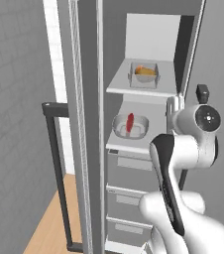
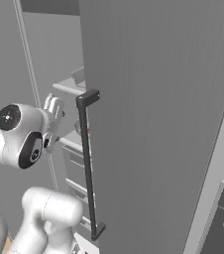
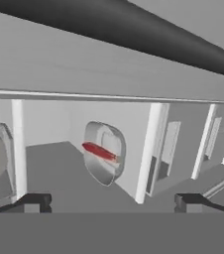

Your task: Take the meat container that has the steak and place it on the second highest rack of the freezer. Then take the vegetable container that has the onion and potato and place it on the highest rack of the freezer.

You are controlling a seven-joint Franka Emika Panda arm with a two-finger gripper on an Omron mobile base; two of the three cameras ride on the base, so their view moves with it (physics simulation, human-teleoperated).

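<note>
We face a tall grey freezer cabinet with its door [image 1: 82, 124] swung open toward us, a long dark handle [image 1: 58, 168] running down its outer face. A grey tiled wall [image 1: 12, 99] stands on the left, and a strip of light wood floor [image 1: 52, 223] shows at its foot. Inside, we see white drawers [image 1: 129, 181] stacked low, under flat, even light.

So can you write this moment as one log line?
gripper: open, empty | steak container: second-highest rack | vegetable container: highest rack
</note>
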